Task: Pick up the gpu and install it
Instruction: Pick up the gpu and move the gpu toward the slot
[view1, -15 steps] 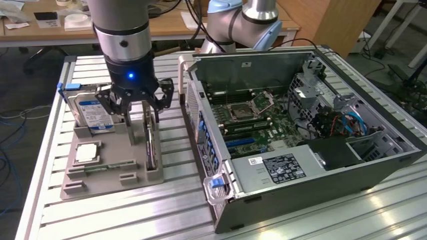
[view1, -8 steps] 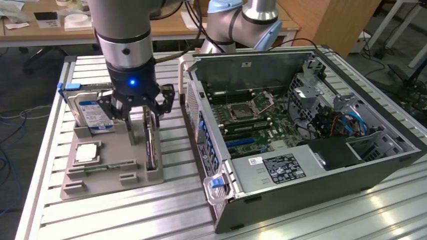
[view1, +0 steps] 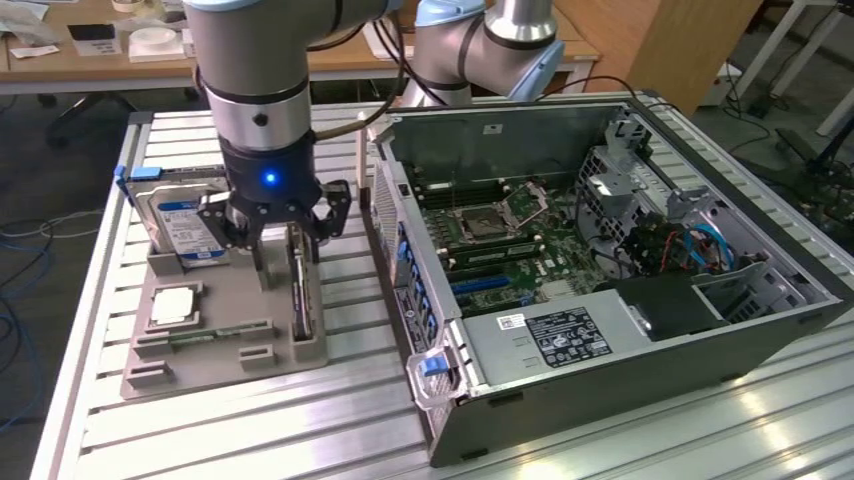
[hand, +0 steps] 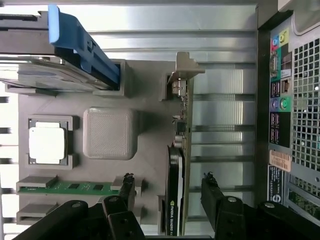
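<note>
Grey moulded tray (view1: 220, 350), in which the gpu (view1: 302, 295) is stood on edge, on the side nearest the open computer case (view1: 641, 385). It is straddled by the gripper (view1: 290, 240), fingers (hand: 210, 192) spread wide, contact not made.

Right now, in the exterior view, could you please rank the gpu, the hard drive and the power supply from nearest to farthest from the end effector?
1. gpu: on edge right below the end effector.
2. hard drive: toward the exterior view's left.
3. power supply: inside the open case, on the exterior view's right.
</note>
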